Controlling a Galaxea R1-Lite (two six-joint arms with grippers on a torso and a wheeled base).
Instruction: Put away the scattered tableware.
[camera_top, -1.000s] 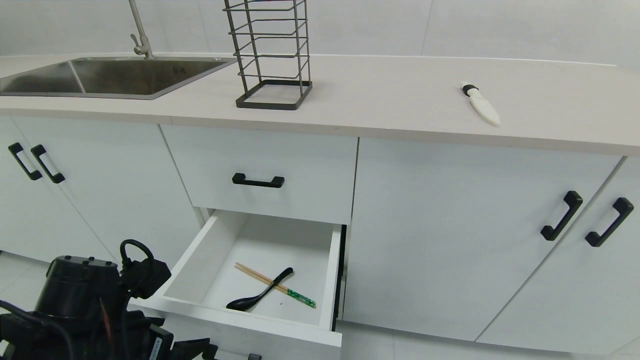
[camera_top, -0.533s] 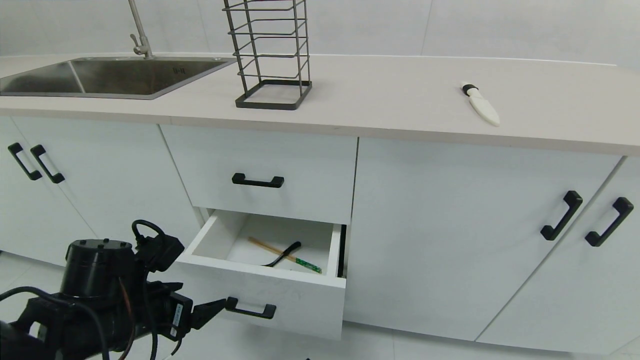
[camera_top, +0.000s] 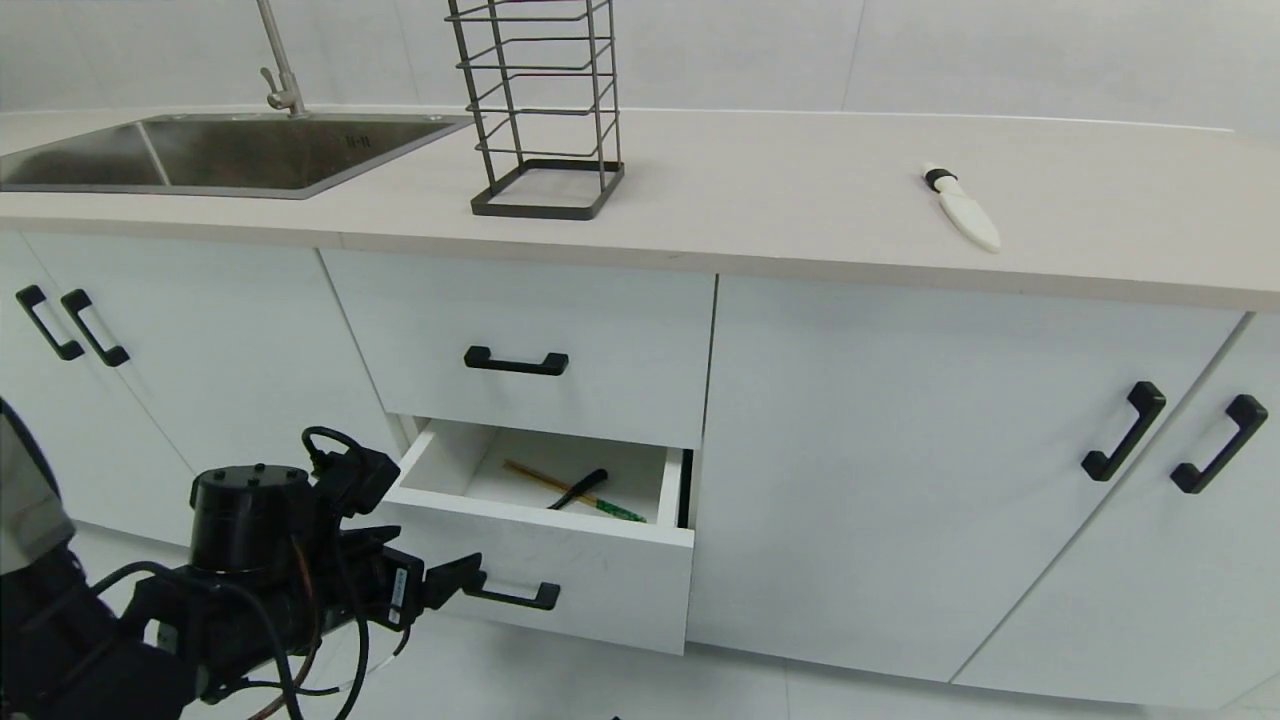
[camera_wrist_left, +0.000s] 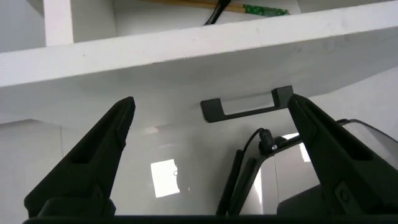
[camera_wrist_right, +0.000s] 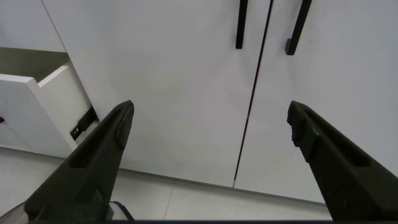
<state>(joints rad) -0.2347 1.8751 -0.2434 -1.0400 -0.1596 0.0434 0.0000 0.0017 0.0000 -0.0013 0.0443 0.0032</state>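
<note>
White drawer (camera_top: 560, 560) sits partly open with chopsticks (camera_top: 530, 474) and spoon (camera_top: 582, 486) inside. Left end effector (camera_wrist_left: 210, 101) spreads wide at its handle (camera_wrist_left: 247, 106); right end effector (camera_wrist_right: 210, 107) also gapes wide.

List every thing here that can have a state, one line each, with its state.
lower drawer, partly open
upper drawer, shut
cabinet doors, shut
left gripper, open, at the lower drawer's handle
right gripper, open
chopsticks and spoon, inside the lower drawer

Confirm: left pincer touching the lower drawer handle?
Cannot tell. Head view: the left pincer overlaps the end of the drawer handle; the left wrist view leaves contact unclear.
</note>
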